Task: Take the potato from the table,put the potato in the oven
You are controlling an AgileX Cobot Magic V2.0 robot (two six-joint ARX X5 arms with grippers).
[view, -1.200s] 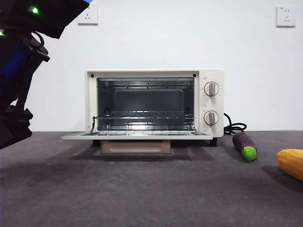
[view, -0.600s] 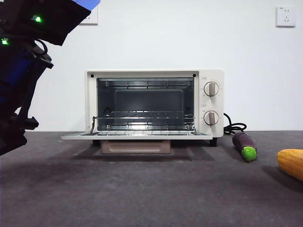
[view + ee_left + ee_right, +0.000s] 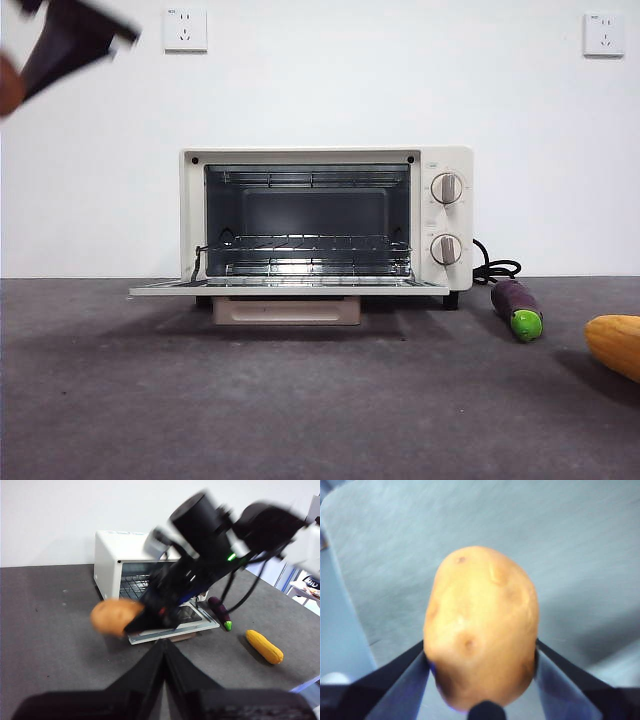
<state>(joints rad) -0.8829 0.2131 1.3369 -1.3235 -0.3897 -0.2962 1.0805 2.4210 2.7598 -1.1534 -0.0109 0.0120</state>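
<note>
Wide dark grey matte counter (image 3: pixel 300 420) w/ faint lighter mottling runs across the room. On it, toward the back wall, sits the cream-white boxy toaster oven (image 3: pixel 326 222): glass door dropped flat open, wire rack visible inside, two round knobs (image 3: pixel 446 218) on its side panel, black cord (image 3: pixel 495 270) trailing beside it. Just beside the cord lies a purple eggplant w/ green end (image 3: pixel 517 309); a yellow corn cob (image 3: pixel 615 344) lies near that, at the front view's edge.

Right tool (image 3: pixel 481 670) is up in the air, well off the counter, out to one side of the oven and not in front of its opening. Its two black jaws are closed partway, pressed on both sides of the smooth orange-brown potato (image 3: pixel 481 625); potato bulges out past the tips. Front view catches only a blurred dark tip and an orange sliver at the top corner.

Left tool (image 3: pixel 164 647) hangs back over the counter, jaws together, tips touching, nothing between them.
</note>
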